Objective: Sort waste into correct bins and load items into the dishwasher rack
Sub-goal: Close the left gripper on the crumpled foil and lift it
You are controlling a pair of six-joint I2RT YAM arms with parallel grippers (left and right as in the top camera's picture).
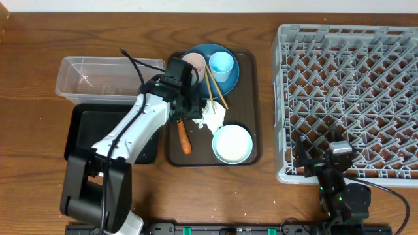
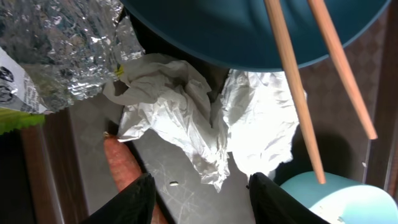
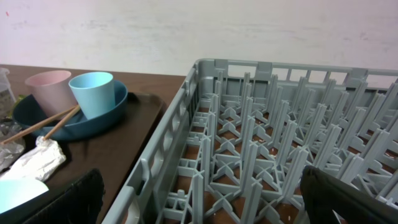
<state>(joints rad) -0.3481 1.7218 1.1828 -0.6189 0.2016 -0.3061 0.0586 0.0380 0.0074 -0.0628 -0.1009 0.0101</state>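
Waste-sorting was the step in hand. The left gripper (image 2: 202,202), jaws partly apart and holding nothing, hovered over the crumpled white paper (image 2: 180,118), which lay on the brown serving tray (image 1: 247,104) beside the small orange carrot (image 2: 121,165). The next move called for lowering, pinching the paper and lifting it clear. The right gripper (image 3: 205,205) stood wide and empty by the large grey plastic dishwasher rack (image 3: 249,155).

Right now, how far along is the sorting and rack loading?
Done: nothing; the dishwasher rack and clear tub hold nothing. In hand: the open left hand hovers over the crumpled white paper. Left: carrot, foil, plate, pink cup, blue cup, bowl and chopsticks all sit on the brown tray.
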